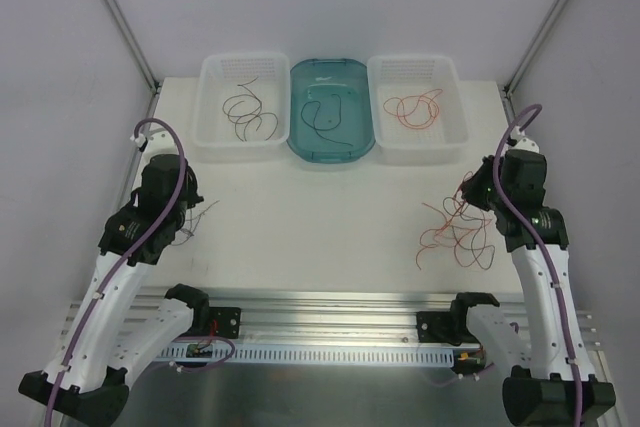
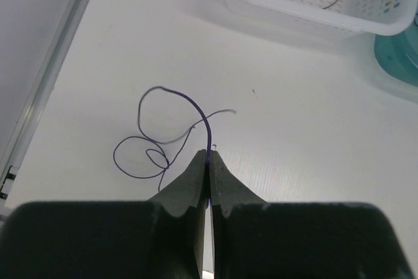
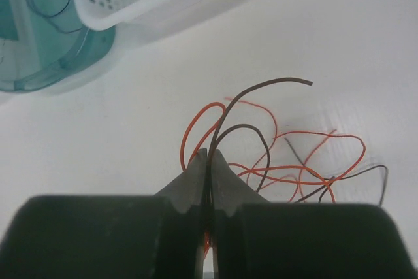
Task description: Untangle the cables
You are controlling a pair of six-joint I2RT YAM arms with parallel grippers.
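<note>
My left gripper (image 2: 208,155) is shut on a thin blue-purple cable (image 2: 186,98), which curls in loops over the white table ahead of the fingertips. From above, that gripper (image 1: 192,209) sits at the table's left. My right gripper (image 3: 209,153) is shut on cables: dark brown strands (image 3: 261,86) rise from between the jaws, and a red-orange one (image 3: 196,122) loops beside them. A tangle of red-orange and dark cables (image 1: 455,237) lies on the table just below and left of the right gripper (image 1: 466,193).
Three containers line the far edge. A white basket (image 1: 240,59) holds dark brown cables (image 1: 248,112), a teal tray (image 1: 300,137) a black one (image 1: 322,115), and a second white basket (image 1: 415,60) red-orange ones (image 1: 415,109). A metal rail (image 1: 330,302) runs along the near edge.
</note>
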